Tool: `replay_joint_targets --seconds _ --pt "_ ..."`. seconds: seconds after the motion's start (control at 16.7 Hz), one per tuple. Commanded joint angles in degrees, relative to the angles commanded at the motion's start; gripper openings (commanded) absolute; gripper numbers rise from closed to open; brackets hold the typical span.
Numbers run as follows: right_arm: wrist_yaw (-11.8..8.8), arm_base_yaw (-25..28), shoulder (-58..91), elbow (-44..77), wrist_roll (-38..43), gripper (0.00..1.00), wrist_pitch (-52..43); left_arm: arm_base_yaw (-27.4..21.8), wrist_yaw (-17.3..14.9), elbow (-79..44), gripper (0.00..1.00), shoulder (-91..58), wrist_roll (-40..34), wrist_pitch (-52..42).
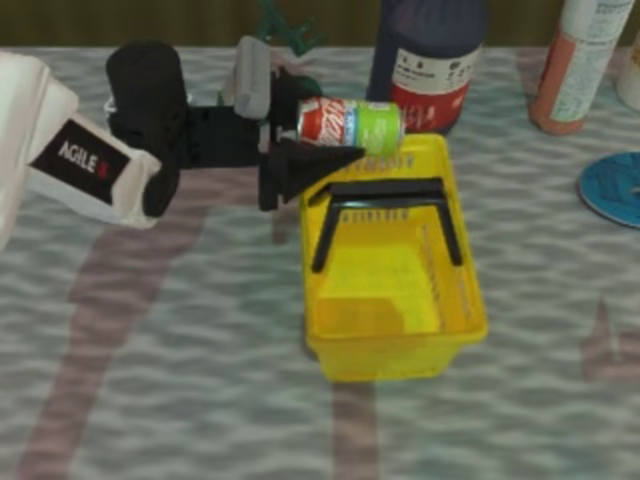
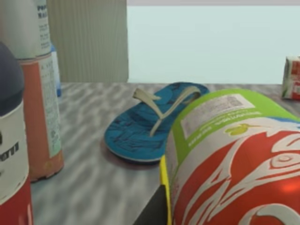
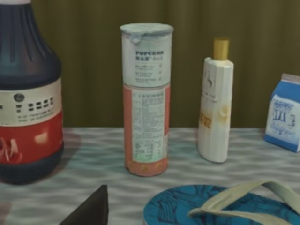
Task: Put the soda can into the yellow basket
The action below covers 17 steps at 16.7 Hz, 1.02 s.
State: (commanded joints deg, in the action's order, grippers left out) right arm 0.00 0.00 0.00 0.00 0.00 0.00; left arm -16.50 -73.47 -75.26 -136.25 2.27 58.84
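The left claw (image 1: 318, 140) was seen reaching in from the table's (image 1: 150, 330) left, clenched around the soda can (image 1: 352, 124). The can was held on its side over the far rim of the yellow basket (image 1: 395, 355), whose black handle (image 1: 385, 205) was folded across the top. Behind the basket a dark-blue bottle (image 1: 428, 60) was stood, then an orange cylinder (image 1: 580, 60), and a blue sandal (image 1: 612, 188) was placed at the table's right edge. The right claw's (image 3: 91, 208) state could not be told.
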Motion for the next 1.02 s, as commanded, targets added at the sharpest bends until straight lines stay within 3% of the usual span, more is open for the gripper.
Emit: replay_joint_targets --seconds 0.54,1.02 --pt "0.0 0.0 0.0 0.0 0.0 1.0 0.0 0.0 0.0 0.0 0.98 0.0 0.0 0.0" --pt "0.0 0.0 0.0 0.0 0.0 1.0 0.0 0.0 0.0 0.0 1.0 0.0 0.0 0.0"
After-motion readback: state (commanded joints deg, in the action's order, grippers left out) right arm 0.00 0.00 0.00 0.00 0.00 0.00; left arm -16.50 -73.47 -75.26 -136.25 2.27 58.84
